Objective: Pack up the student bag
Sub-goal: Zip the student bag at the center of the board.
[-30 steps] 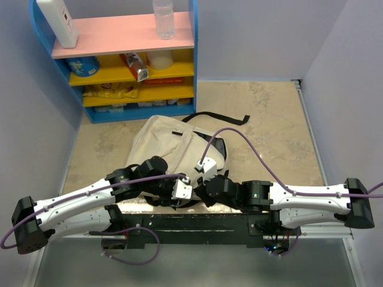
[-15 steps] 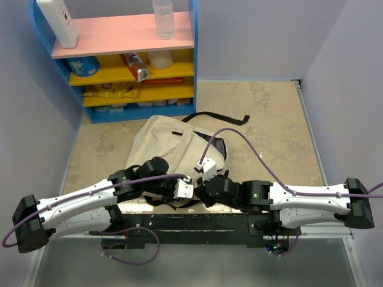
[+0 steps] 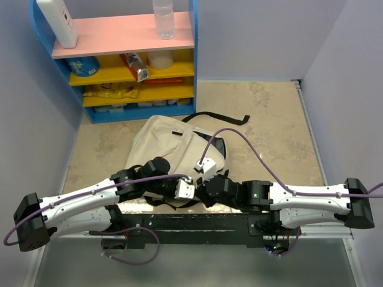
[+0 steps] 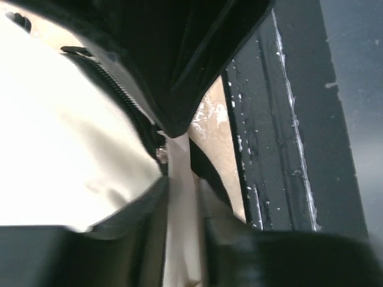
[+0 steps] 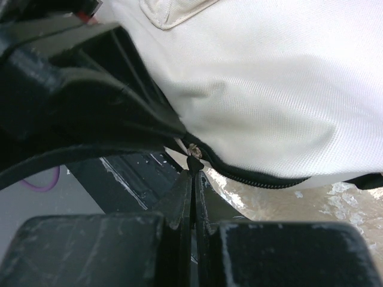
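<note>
The beige student bag (image 3: 170,140) lies on the table's middle, its near end under both wrists. In the left wrist view my left gripper (image 4: 182,200) is closing on a beige fabric tab (image 4: 178,179) at the end of the bag's black zipper (image 4: 128,107); the dark lining (image 4: 179,54) gapes above. In the right wrist view my right gripper (image 5: 193,173) is shut on the black zipper pull (image 5: 194,161), just below the slider and the beige canvas (image 5: 269,89). From above the left gripper (image 3: 181,190) and the right gripper (image 3: 202,190) nearly touch at the bag's near edge.
A blue shelf unit (image 3: 119,60) with pink and yellow boards stands at the back left, holding a clear bottle (image 3: 163,18), a white bottle (image 3: 58,21) and snack packs. A black bag strap (image 3: 218,116) trails to the right. A black rail (image 3: 197,224) runs along the near edge.
The left arm has shifted slightly to the right; the left gripper is closing and the right keeps its hold at the bag's near edge. The bag has hardly moved.
</note>
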Controlling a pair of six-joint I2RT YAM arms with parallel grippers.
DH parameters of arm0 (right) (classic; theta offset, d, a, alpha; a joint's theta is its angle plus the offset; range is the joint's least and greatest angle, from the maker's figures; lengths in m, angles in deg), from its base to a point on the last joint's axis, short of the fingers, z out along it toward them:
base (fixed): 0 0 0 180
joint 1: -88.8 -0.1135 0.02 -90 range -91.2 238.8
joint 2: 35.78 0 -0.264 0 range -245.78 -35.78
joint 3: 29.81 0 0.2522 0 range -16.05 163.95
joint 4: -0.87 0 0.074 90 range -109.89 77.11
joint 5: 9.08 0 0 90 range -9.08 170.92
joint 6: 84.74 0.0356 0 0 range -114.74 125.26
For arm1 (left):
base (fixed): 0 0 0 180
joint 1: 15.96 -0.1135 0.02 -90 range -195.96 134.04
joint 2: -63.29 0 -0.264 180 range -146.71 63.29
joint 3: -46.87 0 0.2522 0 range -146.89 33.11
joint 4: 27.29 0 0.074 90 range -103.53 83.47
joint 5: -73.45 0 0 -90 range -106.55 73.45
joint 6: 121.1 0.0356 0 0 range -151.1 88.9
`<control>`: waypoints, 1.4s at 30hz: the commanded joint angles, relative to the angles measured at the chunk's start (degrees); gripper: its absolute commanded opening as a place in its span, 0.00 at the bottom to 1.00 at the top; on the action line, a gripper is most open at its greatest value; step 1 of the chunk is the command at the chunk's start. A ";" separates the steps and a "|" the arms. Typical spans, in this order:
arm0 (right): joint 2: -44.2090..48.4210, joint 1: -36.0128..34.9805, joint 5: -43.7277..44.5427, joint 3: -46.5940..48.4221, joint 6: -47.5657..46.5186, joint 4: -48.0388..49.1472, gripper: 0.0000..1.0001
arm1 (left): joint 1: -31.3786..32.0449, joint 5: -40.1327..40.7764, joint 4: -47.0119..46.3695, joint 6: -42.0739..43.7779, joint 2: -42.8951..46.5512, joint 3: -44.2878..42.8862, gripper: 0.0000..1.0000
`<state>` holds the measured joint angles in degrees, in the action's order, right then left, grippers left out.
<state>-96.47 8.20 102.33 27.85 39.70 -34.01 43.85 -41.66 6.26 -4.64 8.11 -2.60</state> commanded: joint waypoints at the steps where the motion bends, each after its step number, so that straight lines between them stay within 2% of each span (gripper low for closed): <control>1: 2.06 0.09 -0.31 1.19 -0.16 3.28 0.00 | 0.39 -0.30 -3.44 0.61 -0.46 0.72 0.10; 3: 2.41 0.09 -0.14 1.10 0.02 3.28 0.00 | 0.48 -0.47 -3.53 0.87 -0.54 0.81 0.07; 4: 2.50 0.09 -0.14 1.10 0.10 3.28 0.00 | 0.48 -0.47 -3.44 0.79 -0.63 0.72 0.01; 11: 2.07 1.05 3.11 0.31 0.98 0.14 0.00 | 0.48 -2.31 -0.03 2.98 -0.72 -0.24 0.00; 18: 4.43 11.76 1.88 -1.54 0.20 -1.99 0.00 | 0.57 -5.92 5.60 9.57 -0.37 -1.03 0.00; 24: 2.69 14.85 1.71 -0.48 -2.35 -3.04 0.00 | 0.57 -6.80 8.24 12.91 0.42 -1.39 0.00; 31: 0.22 20.56 4.96 2.07 -6.66 -6.12 0.00 | 1.71 -9.79 16.32 19.94 1.04 -2.44 0.00; 42: -2.94 34.18 3.99 4.53 -13.69 -1.47 0.00 | 2.42 -10.23 29.07 32.32 1.30 -3.41 0.00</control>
<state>-98.33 37.92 100.03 29.10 30.52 -39.00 45.03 -46.53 21.87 21.89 8.79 -4.98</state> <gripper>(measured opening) 0.010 0.011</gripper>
